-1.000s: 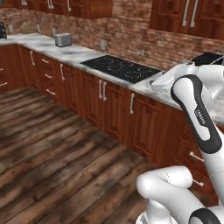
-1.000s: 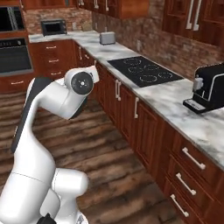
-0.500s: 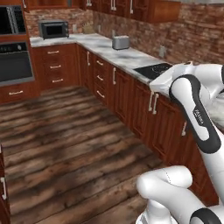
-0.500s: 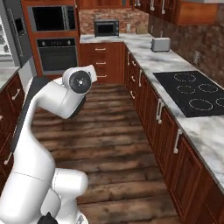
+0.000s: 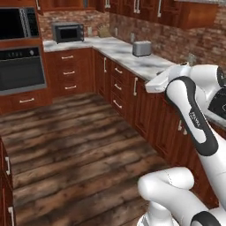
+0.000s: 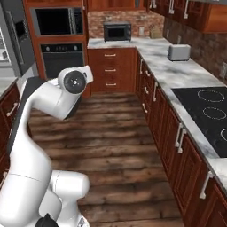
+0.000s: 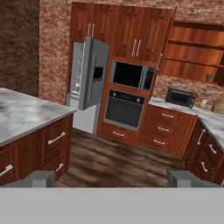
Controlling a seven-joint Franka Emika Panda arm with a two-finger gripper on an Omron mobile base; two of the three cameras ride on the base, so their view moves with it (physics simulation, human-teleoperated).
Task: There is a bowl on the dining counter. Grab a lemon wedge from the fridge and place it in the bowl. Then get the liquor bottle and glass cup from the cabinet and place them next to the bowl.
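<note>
Two dark fingertips (image 7: 43, 178) stand far apart at the bottom of the hand view, so the gripper (image 7: 111, 179) is open and holds nothing. Ahead of it, across the wood floor (image 7: 118, 164), the fridge (image 7: 89, 78) stands against the brick wall with one grey door swung open, white shelves showing behind it. Just to the right of the fridge sits a built-in oven (image 7: 124, 109) with a microwave (image 7: 131, 75) above it. At the left of the hand view lies the marble tabletop (image 7: 26, 111) of the dining counter, on its red-brown base with drawers. In the left base view the white arm (image 5: 190, 110) bends up at the right, beside the wall counter (image 5: 128, 55) that carries a toaster (image 5: 141, 48). In the right base view a cooktop (image 6: 208, 113) lies in that counter at the right, and the fridge edge shows at the far left.
</note>
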